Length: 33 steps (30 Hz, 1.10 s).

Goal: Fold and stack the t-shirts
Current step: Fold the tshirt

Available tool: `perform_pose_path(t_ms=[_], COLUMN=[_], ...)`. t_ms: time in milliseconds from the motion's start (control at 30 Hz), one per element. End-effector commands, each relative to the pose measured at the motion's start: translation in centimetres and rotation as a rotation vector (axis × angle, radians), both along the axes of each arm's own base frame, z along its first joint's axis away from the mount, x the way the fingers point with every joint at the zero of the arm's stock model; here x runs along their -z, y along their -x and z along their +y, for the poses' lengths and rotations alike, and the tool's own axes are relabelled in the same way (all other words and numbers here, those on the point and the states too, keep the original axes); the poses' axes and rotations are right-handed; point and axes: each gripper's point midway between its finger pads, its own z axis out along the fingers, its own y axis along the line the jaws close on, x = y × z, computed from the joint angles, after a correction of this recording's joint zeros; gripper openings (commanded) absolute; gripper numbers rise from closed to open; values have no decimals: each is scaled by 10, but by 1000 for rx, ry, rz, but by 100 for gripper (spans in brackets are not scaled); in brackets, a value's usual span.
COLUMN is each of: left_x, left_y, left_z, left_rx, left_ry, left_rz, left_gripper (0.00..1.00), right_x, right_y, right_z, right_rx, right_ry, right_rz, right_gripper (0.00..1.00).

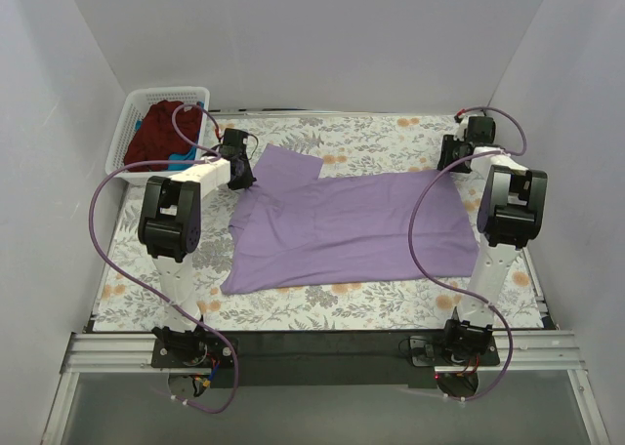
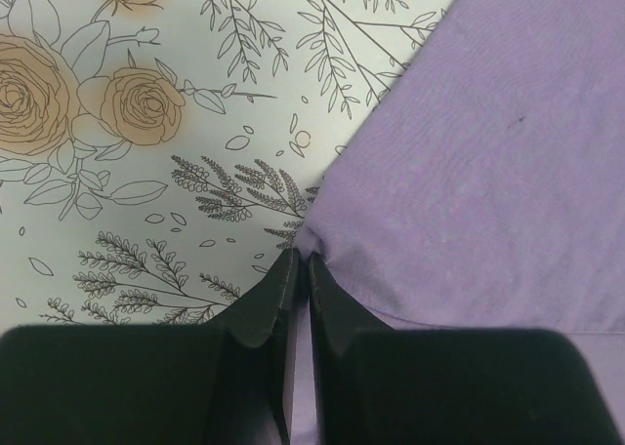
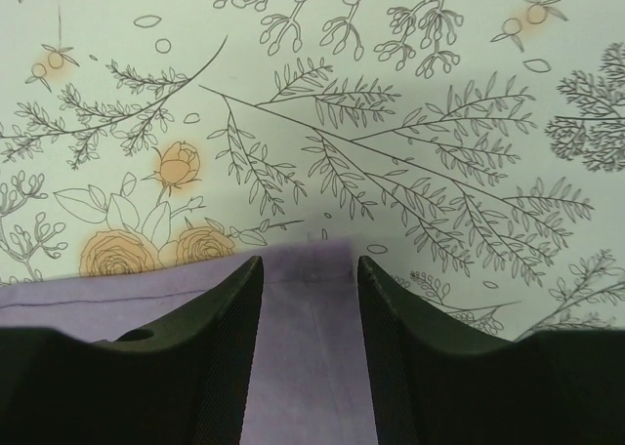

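Observation:
The lavender t-shirt [image 1: 342, 225] lies spread across the flowered table, one sleeve pointing to the far left. My left gripper [image 1: 242, 175] is at the shirt's far left edge, by the sleeve. In the left wrist view the gripper [image 2: 302, 262] is shut, pinching a fold of the lavender cloth [image 2: 488, 172]. My right gripper [image 1: 455, 158] is at the shirt's far right corner. In the right wrist view the gripper [image 3: 310, 267] is open, with the shirt's corner [image 3: 303, 308] between the fingers. A maroon shirt [image 1: 156, 135] and a bit of a blue one [image 1: 179, 159] lie in the basket.
The white lattice basket [image 1: 127, 138] stands at the far left corner. White walls close in the table on three sides. Purple cables loop from both arms over the table. The flowered table cover [image 1: 322, 303] shows bare in front of the shirt.

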Motion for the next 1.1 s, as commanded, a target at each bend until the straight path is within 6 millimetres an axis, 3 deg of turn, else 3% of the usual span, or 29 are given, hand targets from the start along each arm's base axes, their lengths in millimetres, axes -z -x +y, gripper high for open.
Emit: perform_pose_path(t_ms=[0, 333, 633, 700, 933, 1033, 1067], left_x=[25, 26, 22, 22, 5, -14, -22], left_y=[20, 20, 17, 18, 13, 6, 4], left_z=[11, 9, 9, 8, 17, 22, 22], left_rx=[2, 8, 3, 8, -7, -22, -23], left_ry=[-63, -56, -50, -48, -43, -18, -11], left_rz=[103, 109, 99, 100, 62, 20, 3], left_gripper=[0, 0, 0, 0, 0, 0, 0], right_x=[-3, 21, 25, 26, 1, -11, -24], right_y=[-10, 0, 3, 1, -2, 3, 2], right_z=[4, -5, 3, 3, 4, 5, 6], right_rx=[-63, -73, -100, -102, -57, -15, -2], right_ry=[8, 56, 24, 18, -15, -47, -56], right_rz=[-9, 69, 80, 80, 40, 28, -2], right_gripper=[50, 49, 17, 2, 1, 1, 1])
